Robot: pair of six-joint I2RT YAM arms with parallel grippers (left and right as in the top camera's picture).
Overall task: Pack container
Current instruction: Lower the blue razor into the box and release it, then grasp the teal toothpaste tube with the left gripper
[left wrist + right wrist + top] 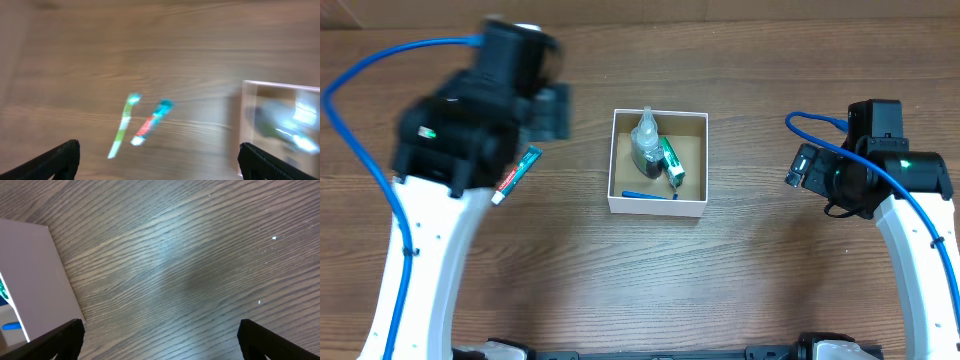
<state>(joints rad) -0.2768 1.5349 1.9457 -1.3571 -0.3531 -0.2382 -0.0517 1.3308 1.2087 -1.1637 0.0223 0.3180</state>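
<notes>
- At the centre of the desk [750,290]: the container [658,206], with a bottle [646,140], a green packet [671,160] and a blue stick [650,195] inside.
- Left of it, a toothpaste tube [150,122] lies loose, long axis diagonal. The left tool [159,162] is the nearer one, spread wide and empty, tube ahead between its fingers.
- Right tool [160,342]: also wide apart, empty, just off the container's right wall.
- Left wrist view is blurred. A green-white stick [123,127] beside the tube may be a toothbrush; overhead, the arm hides it.

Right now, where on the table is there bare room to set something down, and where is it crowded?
The table is bare between the container and the right arm, and on the container's near side. Crowded: inside it, and to its left, where a tube and a green stick lie by the left arm.
</notes>
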